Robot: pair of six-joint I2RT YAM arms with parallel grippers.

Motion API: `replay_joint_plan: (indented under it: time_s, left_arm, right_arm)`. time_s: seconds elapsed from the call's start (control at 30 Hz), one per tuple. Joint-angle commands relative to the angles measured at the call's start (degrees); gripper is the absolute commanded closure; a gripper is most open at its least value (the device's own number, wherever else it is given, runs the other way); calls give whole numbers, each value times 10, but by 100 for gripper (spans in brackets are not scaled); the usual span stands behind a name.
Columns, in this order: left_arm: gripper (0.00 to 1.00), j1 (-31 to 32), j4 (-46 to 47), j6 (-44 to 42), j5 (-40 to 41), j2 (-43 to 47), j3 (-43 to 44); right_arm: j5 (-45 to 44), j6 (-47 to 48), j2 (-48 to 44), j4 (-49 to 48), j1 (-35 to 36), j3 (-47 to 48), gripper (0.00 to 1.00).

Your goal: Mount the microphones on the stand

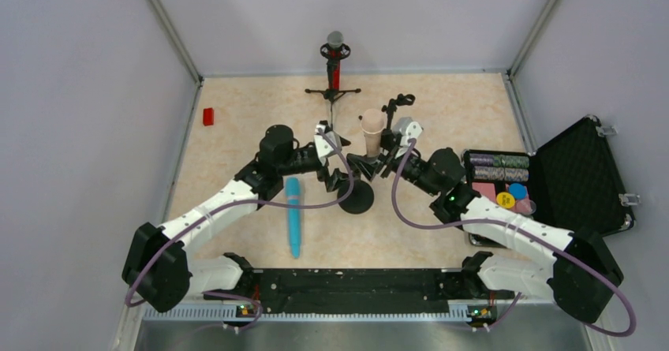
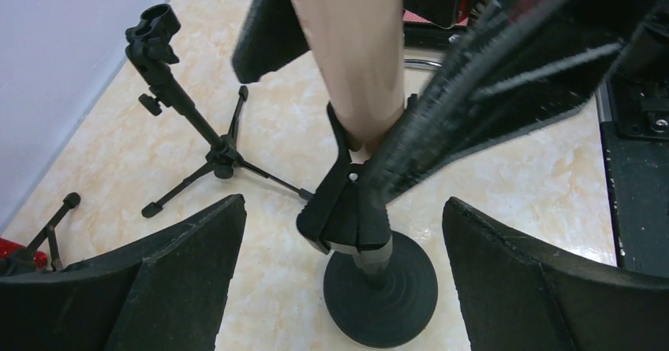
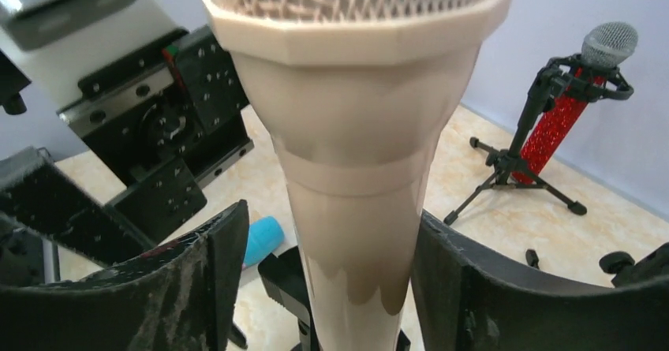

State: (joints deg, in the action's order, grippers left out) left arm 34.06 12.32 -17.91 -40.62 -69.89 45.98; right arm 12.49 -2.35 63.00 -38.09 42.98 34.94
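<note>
- The peach-beige microphone [image 1: 372,126] stood upright in the clip [image 2: 341,209] of the round-base stand [image 2: 380,292], apparently seated there.
- The left fingers [image 2: 181,288] were spread wide on either side of the clip and held nothing.
- The right fingers [image 3: 197,288] bracketed the handle loosely with a gap on one side, so the clip seemingly carried it.
- The red microphone [image 1: 334,73] sat in the rear tripod [image 1: 333,93].
- The light-blue microphone [image 1: 293,217] lay flat on the tabletop [image 1: 237,130], unmounted, and an empty tripod [image 1: 398,102] was probably meant for it.
</note>
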Motion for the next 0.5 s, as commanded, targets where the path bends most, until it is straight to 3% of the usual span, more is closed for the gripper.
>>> replay_joint_plan:
  time_s: [0.0,0.2,0.47]
  left_arm:
    - [1,-16,68,52,3,23,-11]
    - [1,-45,130,112,-15,42,-27]
    - [1,-53,111,150,7,91,-34]
  right_arm:
    - [1,-2,-23,31,9,19,26]
    - [-4,4,-52,69,10,20,2]
    - [-18,14,-106,117,9,8,1]
